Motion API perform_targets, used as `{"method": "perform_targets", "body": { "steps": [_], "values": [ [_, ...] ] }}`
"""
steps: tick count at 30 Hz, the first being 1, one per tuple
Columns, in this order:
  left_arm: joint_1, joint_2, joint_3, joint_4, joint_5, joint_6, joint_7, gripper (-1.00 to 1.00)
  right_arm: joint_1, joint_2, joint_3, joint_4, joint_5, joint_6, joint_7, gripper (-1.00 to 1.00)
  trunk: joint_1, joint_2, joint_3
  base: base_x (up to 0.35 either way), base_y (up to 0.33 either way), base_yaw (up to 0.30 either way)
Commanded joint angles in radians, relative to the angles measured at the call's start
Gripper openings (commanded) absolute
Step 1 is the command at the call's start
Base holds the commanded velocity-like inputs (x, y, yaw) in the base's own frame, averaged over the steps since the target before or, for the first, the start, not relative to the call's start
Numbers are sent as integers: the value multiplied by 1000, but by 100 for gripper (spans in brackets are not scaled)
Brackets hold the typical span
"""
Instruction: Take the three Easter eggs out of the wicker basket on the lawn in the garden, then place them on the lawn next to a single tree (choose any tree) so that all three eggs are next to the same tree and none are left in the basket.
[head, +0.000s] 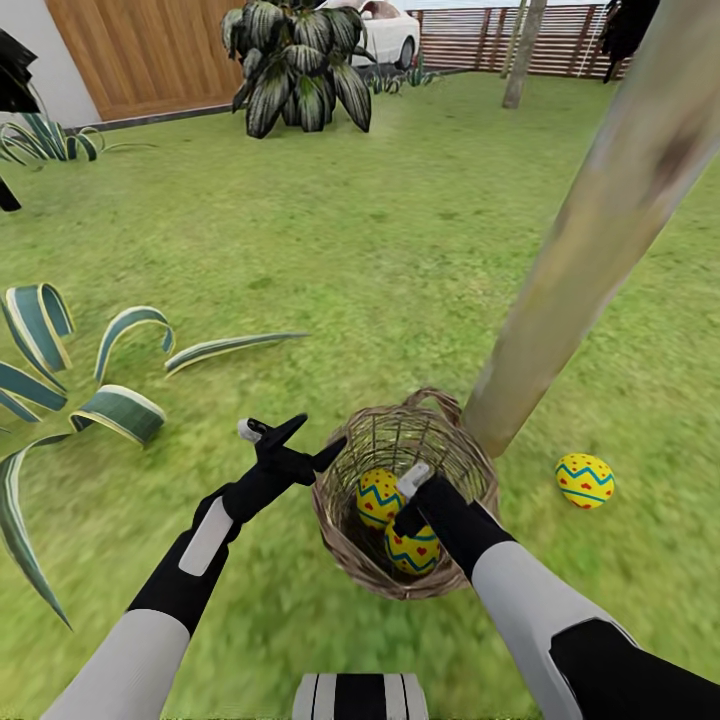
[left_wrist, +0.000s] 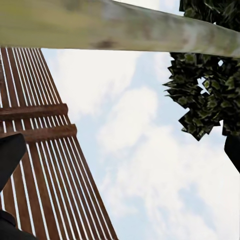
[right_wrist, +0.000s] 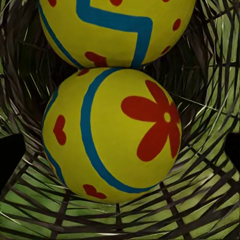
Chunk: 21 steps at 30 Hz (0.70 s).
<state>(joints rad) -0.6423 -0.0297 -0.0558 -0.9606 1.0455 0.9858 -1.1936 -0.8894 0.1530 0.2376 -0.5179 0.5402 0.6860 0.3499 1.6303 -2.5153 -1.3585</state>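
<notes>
right gripper (head: 418, 490) inside wicker basket (head: 345, 545), jaws apart around flower-marked egg (right_wrist: 112, 135) | left gripper (head: 292, 445) jaws apart, empty | risk: basket tipping, second egg (head: 378, 496) rolling

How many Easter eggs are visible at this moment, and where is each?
3. Two eggs sit in the wicker basket: one farther in, one right under the right pincer. The third egg lies on the lawn beside the tree.
</notes>
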Motion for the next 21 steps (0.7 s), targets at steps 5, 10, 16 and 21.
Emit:
{"method": "perform_targets", "body": {
  "steps": [5,10,16,21],
  "values": [
    [0,0,-1,0,4,7,-1,100,0,-3,-22,-3,11,2,5,100,2,-1,-20,0,0,0],
    [0,1,-1,0,4,6,-1,100,0,-2,-47,-2,10,4,1,100,4,-3,-39,0,0,0],
    [0,0,-1,1,4,6,-1,100,0,-3,-49,-2,12,6,-1,100,7,-4,-63,0,0,0],
    [0,0,-1,0,4,6,-1,100,0,0,-49,-2,12,4,-52,100,9,-5,-82,0,0,0]
  ]
}}
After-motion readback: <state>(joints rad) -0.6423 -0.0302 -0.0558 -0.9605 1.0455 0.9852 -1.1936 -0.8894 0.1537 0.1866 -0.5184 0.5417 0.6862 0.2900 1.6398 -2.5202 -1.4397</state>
